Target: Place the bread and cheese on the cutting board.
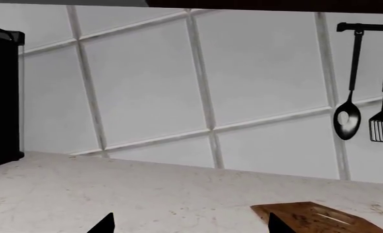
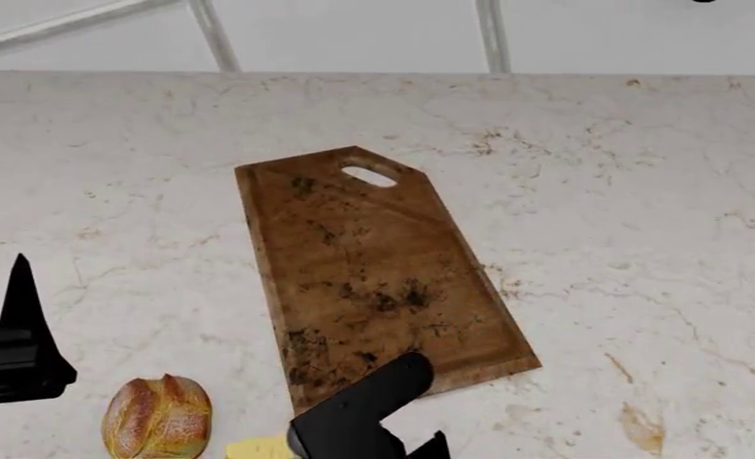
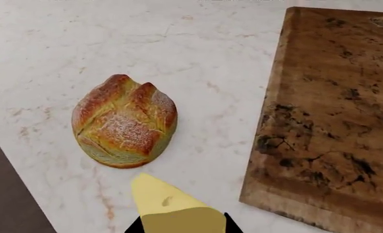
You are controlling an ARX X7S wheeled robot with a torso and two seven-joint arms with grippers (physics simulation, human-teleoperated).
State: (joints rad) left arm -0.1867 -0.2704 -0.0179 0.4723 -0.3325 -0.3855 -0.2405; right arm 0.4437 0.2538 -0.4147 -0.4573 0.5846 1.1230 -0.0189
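The pale marble table (image 2: 633, 191) carries the cutting board (image 2: 371, 273), which lies bare at an angle with its handle hole toward the tiled wall (image 1: 146, 82) (a spoon (image 1: 346, 119) and a spatula (image 1: 381, 127) hang there). The bread (image 3: 125, 127) sits on the table just beside the board's near corner. The cheese (image 3: 172, 208) is clamped between the right gripper's (image 3: 178, 225) fingers next to the loaf, while the left gripper (image 1: 191, 225) hangs with its fingers (image 1: 104, 224) spread wide, holding nothing.
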